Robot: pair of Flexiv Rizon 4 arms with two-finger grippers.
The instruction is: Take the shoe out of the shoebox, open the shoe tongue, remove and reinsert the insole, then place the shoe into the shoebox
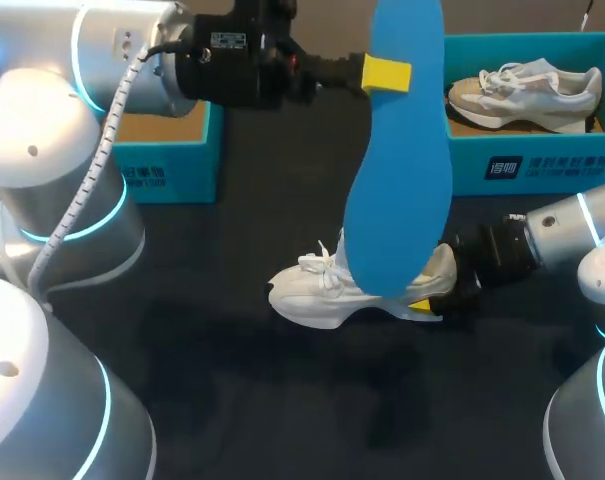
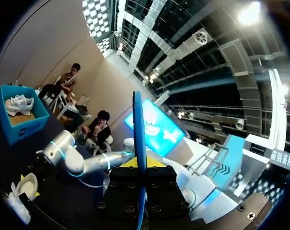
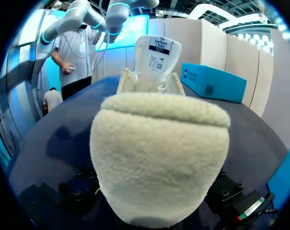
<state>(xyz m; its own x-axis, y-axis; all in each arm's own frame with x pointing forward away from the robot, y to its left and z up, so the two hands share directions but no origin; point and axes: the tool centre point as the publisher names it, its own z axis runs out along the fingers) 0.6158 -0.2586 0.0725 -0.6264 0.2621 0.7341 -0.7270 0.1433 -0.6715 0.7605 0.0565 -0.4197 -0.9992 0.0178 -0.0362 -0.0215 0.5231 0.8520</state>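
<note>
My left gripper (image 1: pixel 386 73) is up over the table's middle, shut on a blue insole (image 1: pixel 397 180) that hangs down from its yellow tips. In the left wrist view the insole (image 2: pixel 137 129) stands edge-on between the fingers. Under it a white shoe (image 1: pixel 347 290) rests on the dark table, toe pointing left and tongue (image 3: pixel 156 52) raised. My right gripper (image 1: pixel 430 292) comes in from the right and grips the shoe's heel (image 3: pixel 159 153), which fills the right wrist view and hides the fingertips there. The teal shoebox (image 1: pixel 542 165) at the back right holds a second shoe (image 1: pixel 527 92).
Another teal box (image 1: pixel 172 160) stands at the back left, partly behind my left arm. The insole's lower end hangs well above the shoe. Bare dark table (image 1: pixel 312 400) stretches in front of the shoe.
</note>
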